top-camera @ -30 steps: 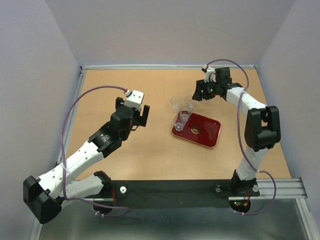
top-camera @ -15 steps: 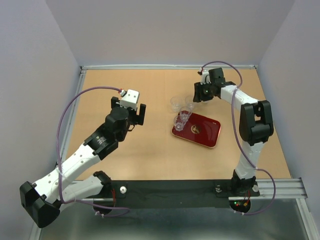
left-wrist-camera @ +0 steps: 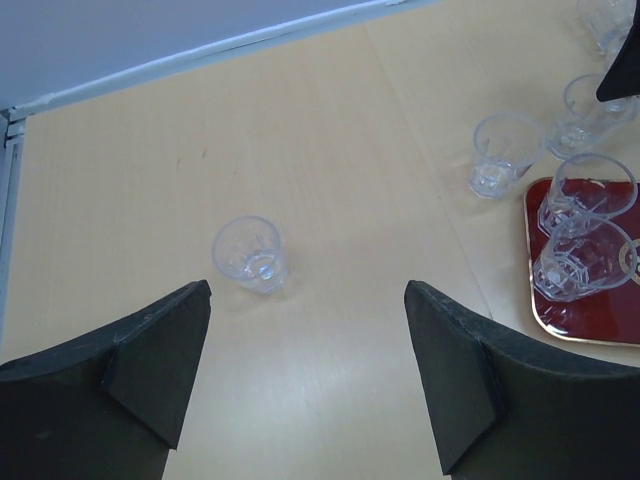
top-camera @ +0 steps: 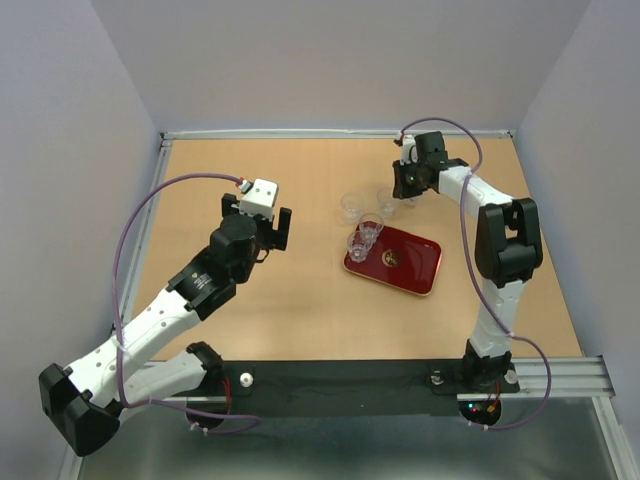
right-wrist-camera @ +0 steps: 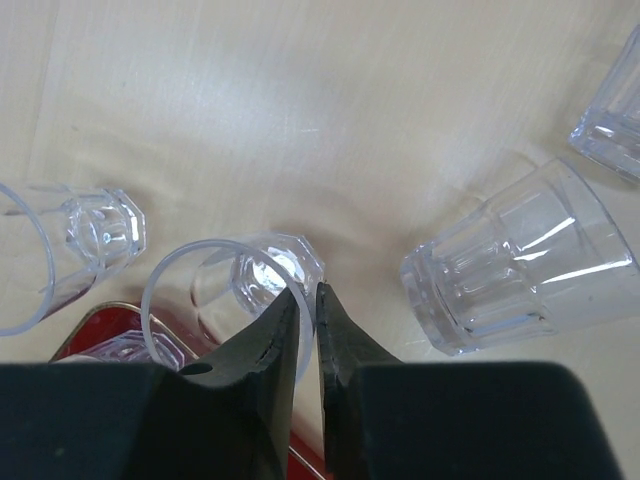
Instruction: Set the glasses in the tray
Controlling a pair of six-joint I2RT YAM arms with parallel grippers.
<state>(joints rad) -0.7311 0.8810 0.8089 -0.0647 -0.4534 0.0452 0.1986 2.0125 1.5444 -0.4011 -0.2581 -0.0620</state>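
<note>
We see the left gripper (left-wrist-camera: 305, 320) hanging wide open over the light wooden tabletop (top-camera: 300, 300), holding nothing. It drew back a little a second ago and has sat there since. One small clear tumbler glass (left-wrist-camera: 250, 258) stands alone just ahead of it, well apart from the rest.

Moving right, we note a loose glass (top-camera: 352, 207) on the tabletop just behind the dark red rectangular tray (top-camera: 420, 265). Two glasses (top-camera: 368, 231) are already in the tray's left end, close together.

The change is at the right gripper (right-wrist-camera: 308, 295). Its jaws were wide a second ago; now they are pinched nearly together across the side wall of one upright tumbler, the gripped glass (right-wrist-camera: 225, 290). It is not lifted yet and sits on the tabletop just beside the tray. A neighbouring glass (right-wrist-camera: 520, 265) stands near it to the right.

We judge the grasp only just made, with no lift or carry to the tray yet. It is a thin wall pinch and could slip or tip.
</note>
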